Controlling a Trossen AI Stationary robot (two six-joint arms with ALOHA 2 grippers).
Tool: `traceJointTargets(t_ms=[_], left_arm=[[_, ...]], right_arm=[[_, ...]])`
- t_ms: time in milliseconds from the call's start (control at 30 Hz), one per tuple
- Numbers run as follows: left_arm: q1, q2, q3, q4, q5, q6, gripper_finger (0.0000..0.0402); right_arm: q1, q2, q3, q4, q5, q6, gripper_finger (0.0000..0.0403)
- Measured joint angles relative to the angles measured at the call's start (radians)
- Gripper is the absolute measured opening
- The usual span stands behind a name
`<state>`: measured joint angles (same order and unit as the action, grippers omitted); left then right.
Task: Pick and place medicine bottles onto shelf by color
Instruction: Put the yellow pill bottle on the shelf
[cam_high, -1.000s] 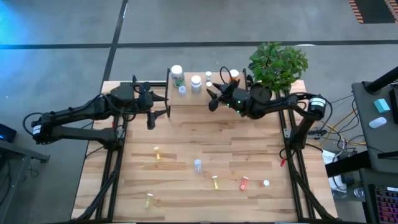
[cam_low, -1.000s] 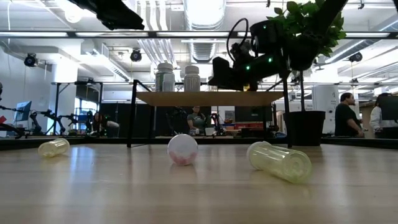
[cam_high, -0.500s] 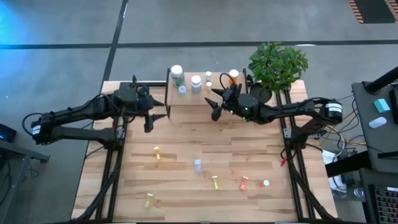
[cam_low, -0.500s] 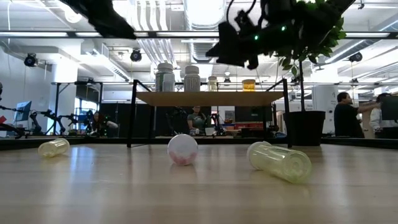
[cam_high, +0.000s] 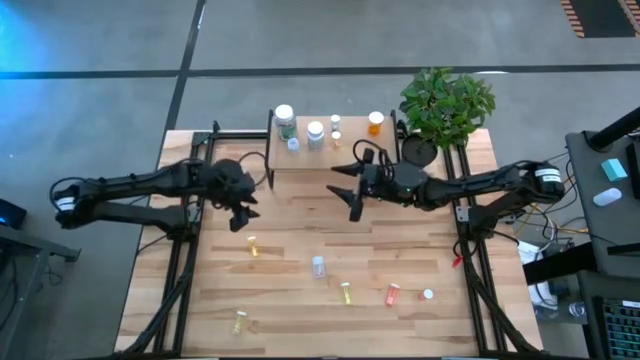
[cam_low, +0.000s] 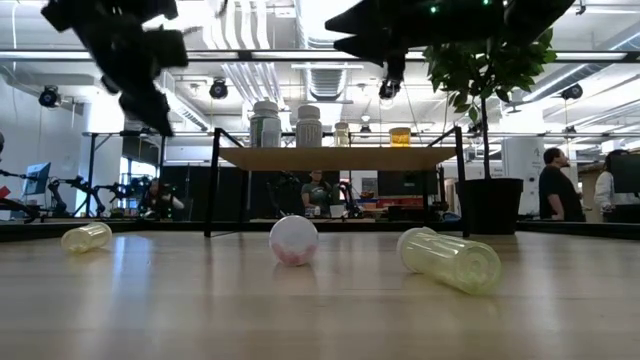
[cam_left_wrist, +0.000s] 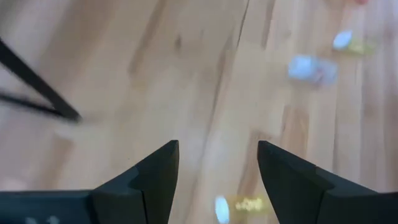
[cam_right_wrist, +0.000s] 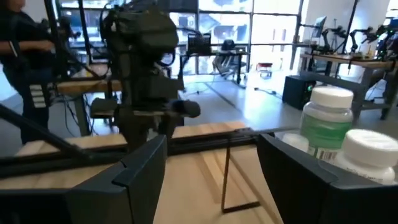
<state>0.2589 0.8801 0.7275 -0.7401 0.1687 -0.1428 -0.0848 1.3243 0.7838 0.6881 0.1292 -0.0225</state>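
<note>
Left gripper (cam_high: 243, 212): jaws half open and empty, hanging above the table just in front of the shelf's left end; in the left wrist view the fingers (cam_left_wrist: 155, 171) frame a yellow vial
Yellow vial (cam_high: 252, 246): lies on its side just ahead of and below the left jaws, its white cap and yellow body showing in the gap between them in the left wrist view (cam_left_wrist: 244, 206); I judge it the left arm's likely target, since the open jaws point down toward it
Right gripper (cam_high: 354, 192): jaws apart, holding nothing, raised in front of the shelf's middle, clear of the bottles standing there
Shelf (cam_high: 352, 144): behind both sets of jaws; carries a green-labelled bottle (cam_high: 285, 120), a white bottle (cam_high: 315, 133), some small vials and an orange bottle (cam_high: 375, 122) at the right end, spaced apart in a way that suggests grouping by colour
Right wrist view: the green-labelled bottle (cam_right_wrist: 326, 119) and a white cap stand just beside the right finger; the left arm shows beyond the gap
Loose bottles: well ahead of both jaws, lying flat, a clear vial (cam_high: 318, 265), a yellow one (cam_high: 345, 292), an orange one (cam_high: 392, 294), a white cap (cam_high: 428, 294) and a yellow one (cam_high: 239, 322) nearest the front edge
Potted plant (cam_high: 444, 105): beside the shelf's right end, behind the right arm
Progress: judged partly done, six pieces not yet shelved
</note>
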Motion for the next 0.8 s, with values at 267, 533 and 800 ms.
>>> traceJointTargets(t_ms=[267, 533, 800], left_arm=[[-0.038, 0.109, -0.107, 0.027, 0.015, -0.027, 0.0201], [-0.069, 0.211, -0.108, 0.024, 0.057, -0.132, 0.0201], [-0.093, 0.268, -0.183, 0.019, 0.067, -0.602, 0.0201]], right_arm=[[0.004, 0.007, -0.002, -0.003, 0.001, -0.036, 0.0238], [0.004, 0.014, -0.002, -0.005, 0.001, -0.054, 0.0238], [0.004, 0.016, -0.002, -0.008, 0.001, -0.057, 0.0237]])
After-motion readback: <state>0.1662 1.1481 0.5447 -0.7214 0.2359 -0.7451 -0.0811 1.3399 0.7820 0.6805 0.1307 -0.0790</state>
